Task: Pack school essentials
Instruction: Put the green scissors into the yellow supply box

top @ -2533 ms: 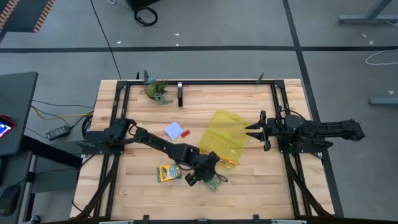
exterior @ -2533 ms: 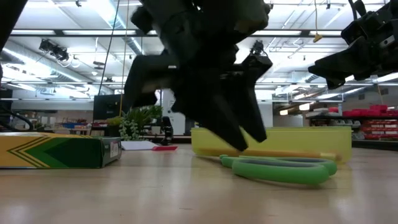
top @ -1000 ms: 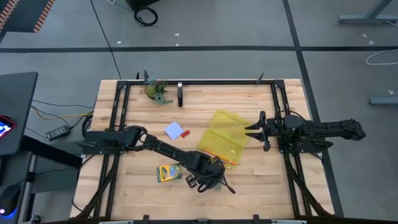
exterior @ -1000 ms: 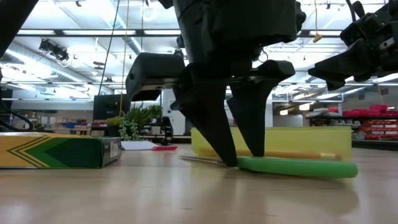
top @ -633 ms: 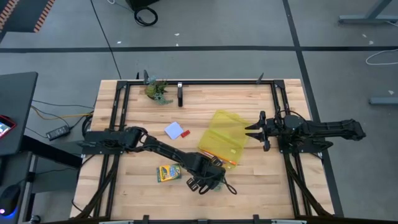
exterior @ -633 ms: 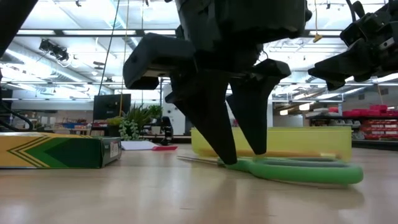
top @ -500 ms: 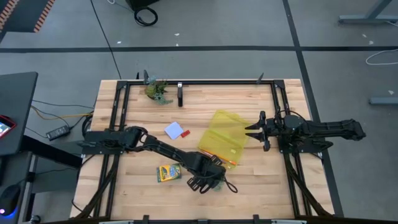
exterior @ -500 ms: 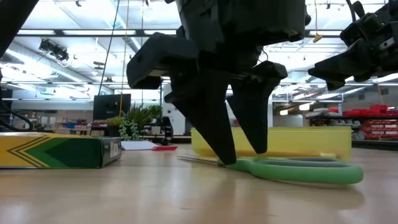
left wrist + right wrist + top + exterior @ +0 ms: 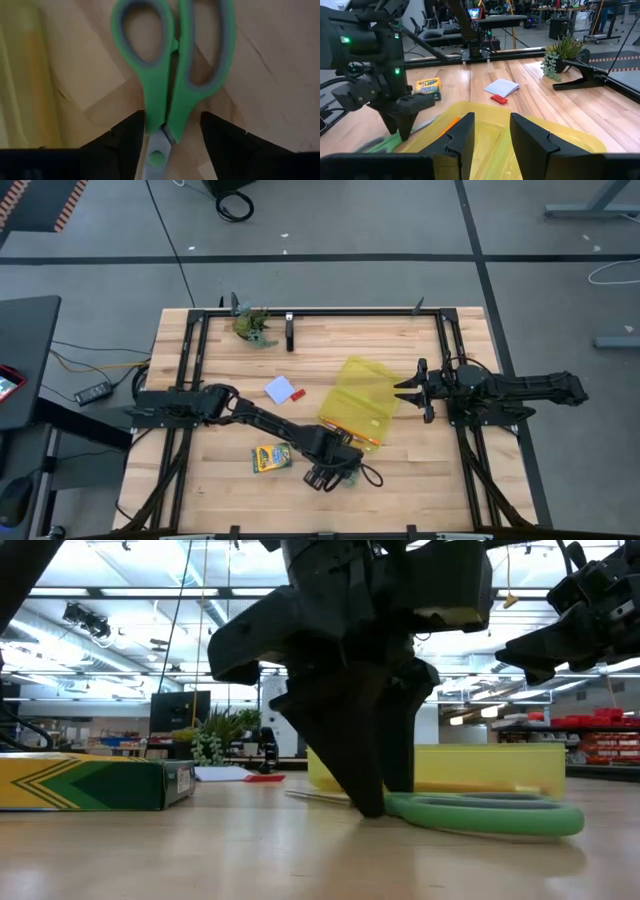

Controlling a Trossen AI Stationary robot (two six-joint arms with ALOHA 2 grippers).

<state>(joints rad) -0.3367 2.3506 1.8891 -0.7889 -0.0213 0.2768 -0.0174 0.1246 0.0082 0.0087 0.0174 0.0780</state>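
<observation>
From above I see the yellow pouch [image 9: 362, 399] mid-table, my right gripper [image 9: 412, 390] open at its three o'clock, and my left gripper [image 9: 334, 476] at its seven o'clock, fingers straddling the flat-lying green-handled scissors [image 9: 172, 75], unclamped.

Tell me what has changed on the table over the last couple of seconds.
The left pincer came down from beside the scissors and now straddles them near the pivot, tips at the table; the scissors have shifted a little. A firm grip is not clear yet. The right pincer still waits over the pouch; crayon box and pad unmoved.
</observation>
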